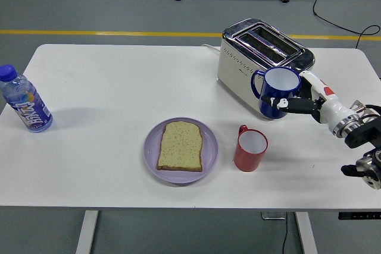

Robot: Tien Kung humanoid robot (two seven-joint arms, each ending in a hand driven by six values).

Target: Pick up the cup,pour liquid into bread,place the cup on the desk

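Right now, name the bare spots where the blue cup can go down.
Bare: between bottle and plate; table's far left; near edge. Crowded: toaster, red cup, right hand holding blue cup.

Upright blue cup [280, 91], seemingly lifted; bread [180, 146] flat on plate [151, 157].

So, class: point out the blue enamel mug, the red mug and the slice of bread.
blue enamel mug [278, 92], head view, outer wall.
red mug [249, 153], head view, front wall.
slice of bread [181, 145], head view, centre of crumb.

Bread [180, 146] on plate [208, 157] (mug [250, 149] right); toaster [262, 59] behind.
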